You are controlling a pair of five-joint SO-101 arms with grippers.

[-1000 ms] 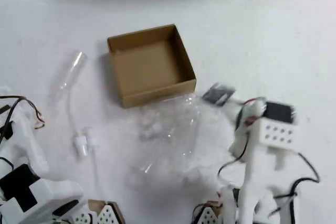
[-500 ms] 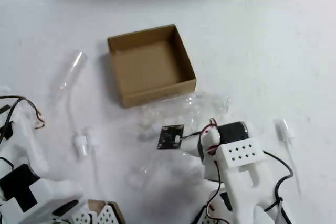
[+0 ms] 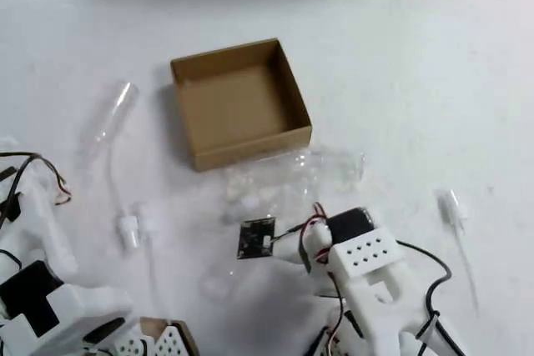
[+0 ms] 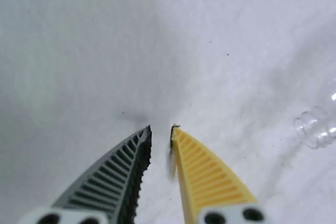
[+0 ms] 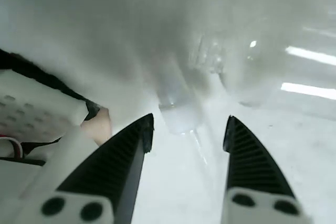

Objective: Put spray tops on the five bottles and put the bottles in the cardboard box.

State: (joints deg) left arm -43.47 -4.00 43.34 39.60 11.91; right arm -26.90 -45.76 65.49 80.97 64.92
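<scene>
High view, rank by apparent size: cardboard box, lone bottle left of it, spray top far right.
1. cardboard box
2. bottle
3. spray top: slimmest by far, but its faint tube makes its length against the bottle unsure.

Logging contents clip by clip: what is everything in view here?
cardboard box: one, brown, empty, mid-table.
lone bottle: one, clear, lying left of the box.
bottle heap: number unclear, clear, on the arms' side of the box.
left spray tops: two, whitish, with tubes.
right spray top: one, whitish, with tube.
table: one, white.
left end effector: grey and yellow fingers, narrowly apart, above bare table.
right end effector: black fingers, open, at the heap.
</scene>
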